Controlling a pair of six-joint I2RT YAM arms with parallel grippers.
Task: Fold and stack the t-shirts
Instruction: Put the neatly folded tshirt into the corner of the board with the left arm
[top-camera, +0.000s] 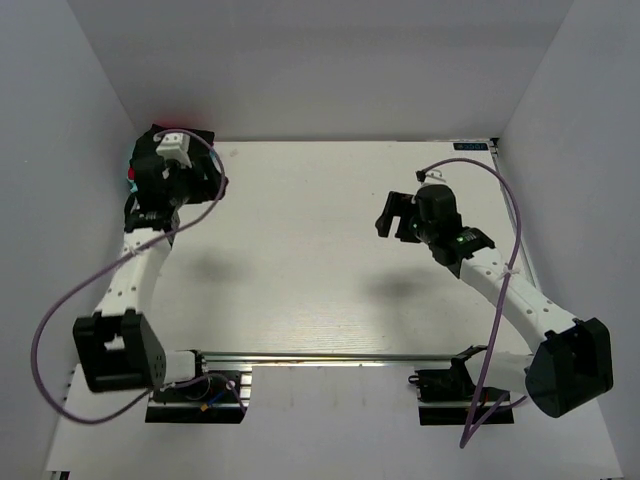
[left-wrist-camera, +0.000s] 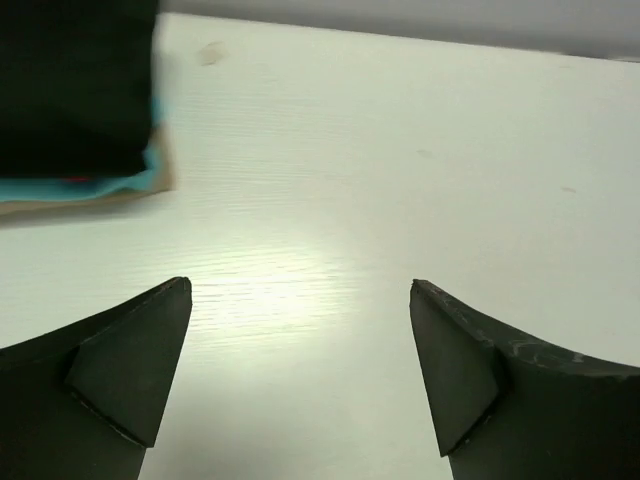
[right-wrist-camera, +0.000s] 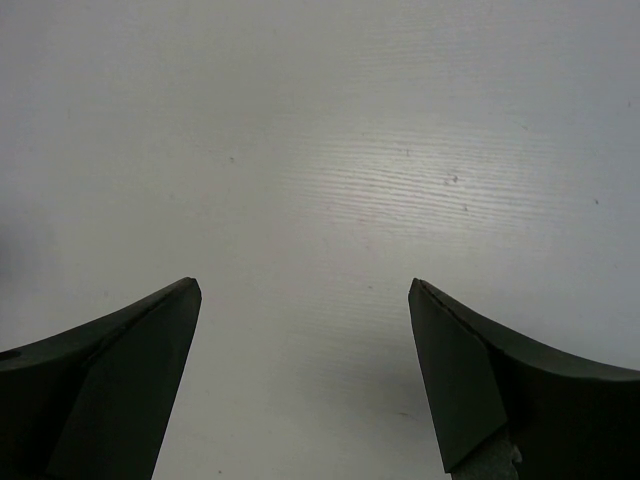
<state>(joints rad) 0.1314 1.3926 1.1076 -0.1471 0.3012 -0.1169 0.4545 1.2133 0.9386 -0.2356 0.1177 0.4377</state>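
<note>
While hovering over the table right of centre, shows right gripper spread wide, empty. Farther left, shows left gripper equally agape, holding nothing. At far left corner, finds black t-shirt folded atop teal t-shirt, red t-shirt and tan t-shirt. Looks essentially finished: no unfolded shirt visible.
</note>
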